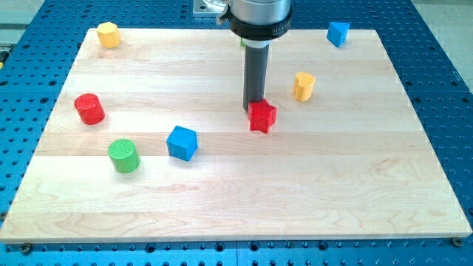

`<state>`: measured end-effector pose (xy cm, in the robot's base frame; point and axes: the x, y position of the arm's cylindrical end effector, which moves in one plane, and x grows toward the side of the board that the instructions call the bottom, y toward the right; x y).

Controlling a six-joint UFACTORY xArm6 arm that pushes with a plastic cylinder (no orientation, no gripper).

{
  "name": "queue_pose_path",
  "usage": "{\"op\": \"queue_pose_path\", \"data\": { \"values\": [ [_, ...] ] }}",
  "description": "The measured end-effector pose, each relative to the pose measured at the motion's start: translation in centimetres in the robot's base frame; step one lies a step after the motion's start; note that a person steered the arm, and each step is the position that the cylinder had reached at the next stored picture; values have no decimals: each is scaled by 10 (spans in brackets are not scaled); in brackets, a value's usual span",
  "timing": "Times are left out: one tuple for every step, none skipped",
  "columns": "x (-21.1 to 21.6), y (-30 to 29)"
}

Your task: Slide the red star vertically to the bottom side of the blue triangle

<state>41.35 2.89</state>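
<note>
The red star (262,116) is sitting a little right of the board's middle, and its upper left corner is covering the dark rod's end, so that part of the rod is not showing. My tip (254,110) is resting at the star's top-left edge, touching it or just beside it; the contact itself is hard to make out because the rod's end is merging with the block. The arm is carrying no gripper, only this straight rod, so there are no jaws to be apart or together. The rod is rising into a wide black collar that is cut off by the view's top, and a small sliver of green is peeking out at the collar's left side, too hidden to identify. The blue block near the top right corner (338,33) is looking angular, but its exact shape is hard to tell at this size; it is lying well apart from the star, up and to the view's right. A yellow block (303,86) is standing near the star on its upper right. A blue cube (182,142) is sitting to the star's lower left, with a green cylinder (124,155) beyond it, a red cylinder (89,108) further left, and 1 more yellow block (109,34) at the top left corner. All are resting on the wooden board (310,199).
</note>
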Motion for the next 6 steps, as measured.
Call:
{"op": "queue_pose_path", "data": {
  "values": [
    [8,-29],
    [32,-21],
    [33,46],
    [31,120],
    [38,132],
    [45,124]
  ]
}}
